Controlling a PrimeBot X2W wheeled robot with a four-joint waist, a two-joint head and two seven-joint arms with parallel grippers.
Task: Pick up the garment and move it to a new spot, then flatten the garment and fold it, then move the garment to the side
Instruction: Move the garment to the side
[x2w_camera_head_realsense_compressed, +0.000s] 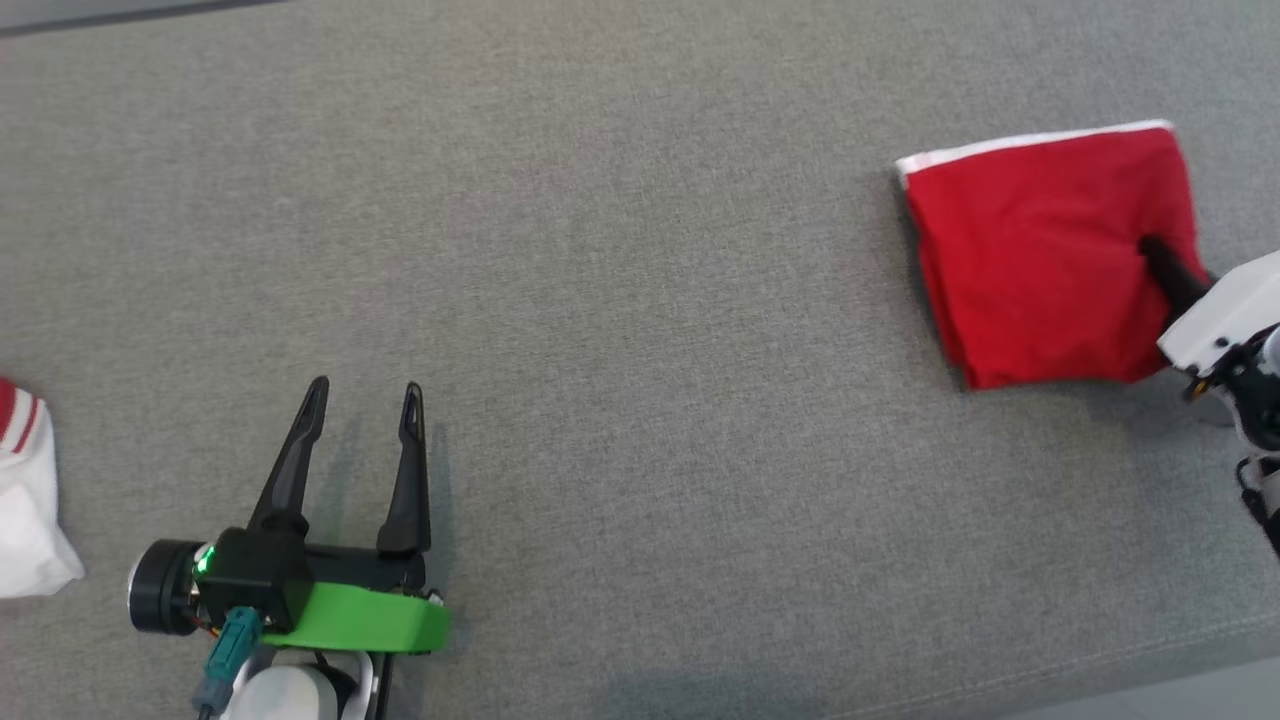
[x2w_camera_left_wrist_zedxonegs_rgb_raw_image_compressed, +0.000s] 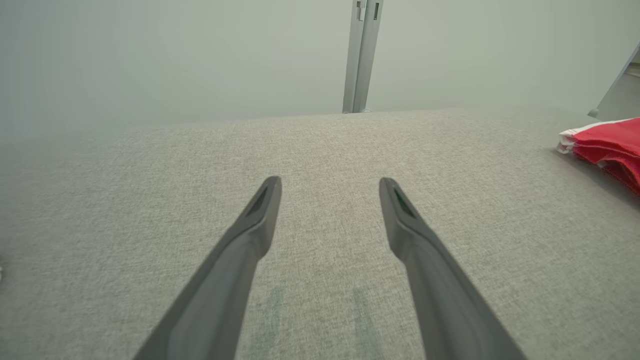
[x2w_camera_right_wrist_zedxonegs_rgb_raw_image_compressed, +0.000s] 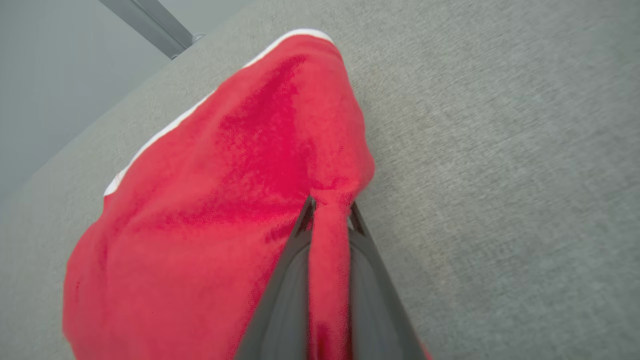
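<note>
Right end effector (x2w_camera_right_wrist_zedxonegs_rgb_raw_image_compressed: 330, 206) is clamped on a pinched ridge of the red garment (x2w_camera_right_wrist_zedxonegs_rgb_raw_image_compressed: 215, 200), near its right edge, with the fingers squeezed onto the cloth. The garment is folded, with white trim along its far edge, and sits at the right side of the grey tabletop (x2w_camera_head_realsense_compressed: 640, 250). Left end effector (x2w_camera_head_realsense_compressed: 365, 388) has its fingers apart and empty, low over the tabletop and well apart from the garment. White cloth with red stripes (x2w_camera_head_realsense_compressed: 25, 500) at the far left edge.

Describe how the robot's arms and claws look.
The left claw has two long, tapering dark fingers on a black body, with a green bracket, green light, teal connector and pale forearm. The right claw shows dark fingers and a white housing.
</note>
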